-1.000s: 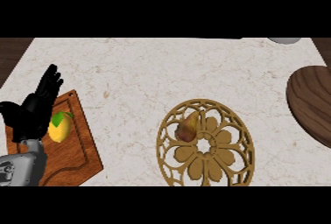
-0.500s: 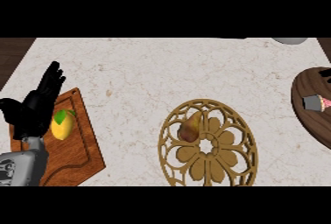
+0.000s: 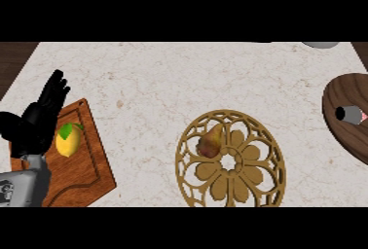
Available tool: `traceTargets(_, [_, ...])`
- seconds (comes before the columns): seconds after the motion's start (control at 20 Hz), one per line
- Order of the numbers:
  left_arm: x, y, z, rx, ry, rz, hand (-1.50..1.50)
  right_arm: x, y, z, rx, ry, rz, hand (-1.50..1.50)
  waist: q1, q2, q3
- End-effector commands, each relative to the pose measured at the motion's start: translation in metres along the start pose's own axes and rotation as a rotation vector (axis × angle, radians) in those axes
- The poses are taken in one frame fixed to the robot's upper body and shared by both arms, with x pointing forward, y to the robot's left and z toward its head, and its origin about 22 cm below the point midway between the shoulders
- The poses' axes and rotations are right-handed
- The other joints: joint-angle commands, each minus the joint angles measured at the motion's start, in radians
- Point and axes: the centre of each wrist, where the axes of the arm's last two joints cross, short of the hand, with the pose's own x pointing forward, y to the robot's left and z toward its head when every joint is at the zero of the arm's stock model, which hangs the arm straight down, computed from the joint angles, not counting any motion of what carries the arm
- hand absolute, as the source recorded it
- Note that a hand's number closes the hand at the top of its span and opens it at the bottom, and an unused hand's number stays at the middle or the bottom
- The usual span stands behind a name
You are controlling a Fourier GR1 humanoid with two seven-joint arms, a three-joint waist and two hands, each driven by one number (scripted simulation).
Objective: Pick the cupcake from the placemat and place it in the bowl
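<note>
We looked steeply down on a pale marbled worktop point(image 3: 179, 82). At the view's left edge the left robot hand point(image 3: 36, 121) rested with its fingers straight and apart, pointing up the view and holding nothing. It hung over the left side of a reddish wooden cutting board point(image 3: 86, 165) that lay at the worktop's left edge. A yellow lemon point(image 3: 67, 141) with a green leaf lay on that board, just beside the hand's palm; we could not tell whether they touched. The right robot hand showed nowhere.

Near the middle, toward the lower edge, lay a round openwork wooden trivet point(image 3: 251, 180) with a flower pattern. A brownish pear point(image 3: 211, 143) lay on its upper left part.

At the right edge we saw part of a dark brown round placemat point(image 3: 345, 102), cut off by the view's border. On it lay the cupcake point(image 3: 351, 114), a small grey case with a touch of pink at its right. It seemed tipped on its side, though it was too small for us to be sure. It was well apart from the left robot hand, with the trivet between them.

At the top edge, above the placemat, a sliver of the grey bowl point(image 3: 321, 44) showed; we could not see inside it.
</note>
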Motion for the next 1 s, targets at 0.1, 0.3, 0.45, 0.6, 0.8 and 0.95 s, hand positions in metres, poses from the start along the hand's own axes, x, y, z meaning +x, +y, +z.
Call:
traceTargets(0.1, [0.007,-0.008,-0.001,-0.011,-0.014,0.016,0.00,0.005,-0.034,0.027,0.008,-0.039,-0.257,-1.50,0.011,0.011,0.004])
traceTargets(0.3, [-0.007,0.000,0.005,0.009,-0.007,0.022,0.00,0.012,-0.062,0.055,-0.010,0.005,-0.257,-1.50,0.006,0.018,0.007])
traceTargets(0.45, [0.000,-0.002,0.001,0.002,-0.015,0.014,0.00,0.021,-0.074,0.059,0.003,0.009,-0.283,-1.50,-0.001,0.017,0.009])
traceTargets(0.6, [-0.003,-0.001,0.002,0.019,-0.003,0.018,0.00,0.013,-0.068,0.061,0.041,0.019,-0.347,-1.50,-0.010,0.017,0.012])
traceTargets(0.8, [-0.004,0.000,0.004,0.016,-0.009,0.024,0.00,0.019,-0.074,0.062,0.044,-0.009,-0.380,-1.50,-0.009,0.012,0.014])
traceTargets(0.95, [-0.007,0.000,0.005,0.020,0.004,0.017,0.00,0.031,-0.084,0.062,0.058,-0.056,-0.413,-1.50,-0.022,0.008,0.012])
